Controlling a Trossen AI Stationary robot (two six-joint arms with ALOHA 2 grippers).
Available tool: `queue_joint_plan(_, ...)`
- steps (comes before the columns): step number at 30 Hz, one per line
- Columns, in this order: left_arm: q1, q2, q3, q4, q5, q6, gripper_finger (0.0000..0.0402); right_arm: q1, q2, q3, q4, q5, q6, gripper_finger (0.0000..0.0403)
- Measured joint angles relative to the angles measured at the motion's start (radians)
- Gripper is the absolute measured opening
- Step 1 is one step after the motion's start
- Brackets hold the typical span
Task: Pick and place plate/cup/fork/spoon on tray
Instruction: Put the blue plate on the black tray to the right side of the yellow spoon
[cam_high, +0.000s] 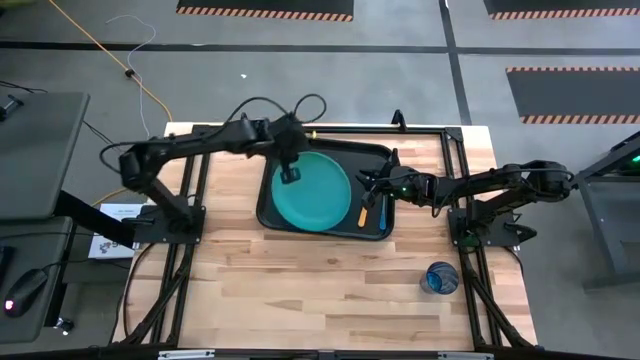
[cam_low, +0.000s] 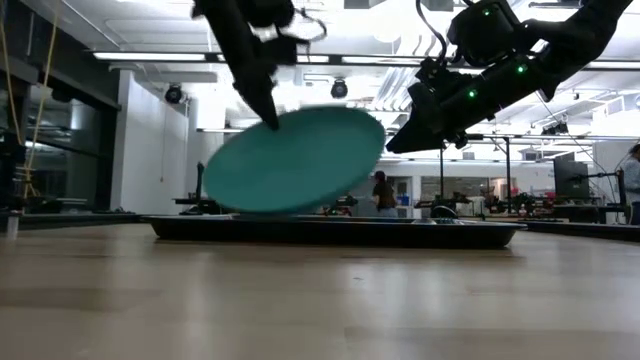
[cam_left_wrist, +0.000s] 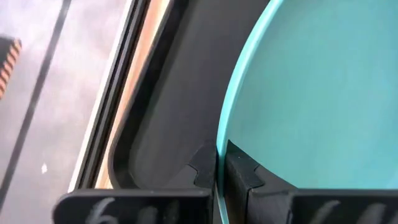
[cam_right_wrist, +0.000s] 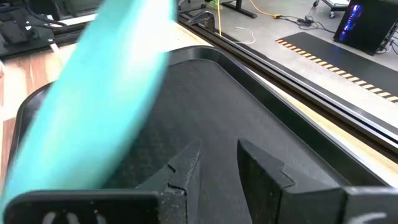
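The round flat turquoise plastic plate (cam_high: 312, 189) hangs tilted over the large black rectangular tray (cam_high: 272, 212), left gripper (cam_left_wrist: 219, 167) fingers pinching its rim. We judge it light, stiff, slippery; the rim suits grasping. Right gripper (cam_right_wrist: 214, 163) fingers part nearby.

No text, brand or number can be read anywhere in these views. The white sheet (cam_high: 112, 228) lying by the base of the left arm carries dark printed marks — too small to make out — and the pale raised marks on the gripper bodies in the two wrist views are blurred past reading. The only signs are orange-and-black hazard stripes (cam_high: 265, 12) edging the dark floor mats beyond the table — a pattern, with no words on it.
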Motion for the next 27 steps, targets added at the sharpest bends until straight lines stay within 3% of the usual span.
queue_joint_plan(10,0.103,0.173,0.046,0.001,0.067,-0.061,0.0,0.0,0.0,0.0,-0.004,0.005,-0.002,0.0094)
queue_joint_plan(15,0.122,0.228,0.046,0.033,0.072,-0.079,0.0,0.0,0.0,0.0,0.02,0.061,-0.004,0.0094)
queue_joint_plan(27,0.129,0.29,0.046,0.172,0.053,-0.079,0.0014,0.001,0.0,0.0,0.061,0.065,-0.046,0.0094)
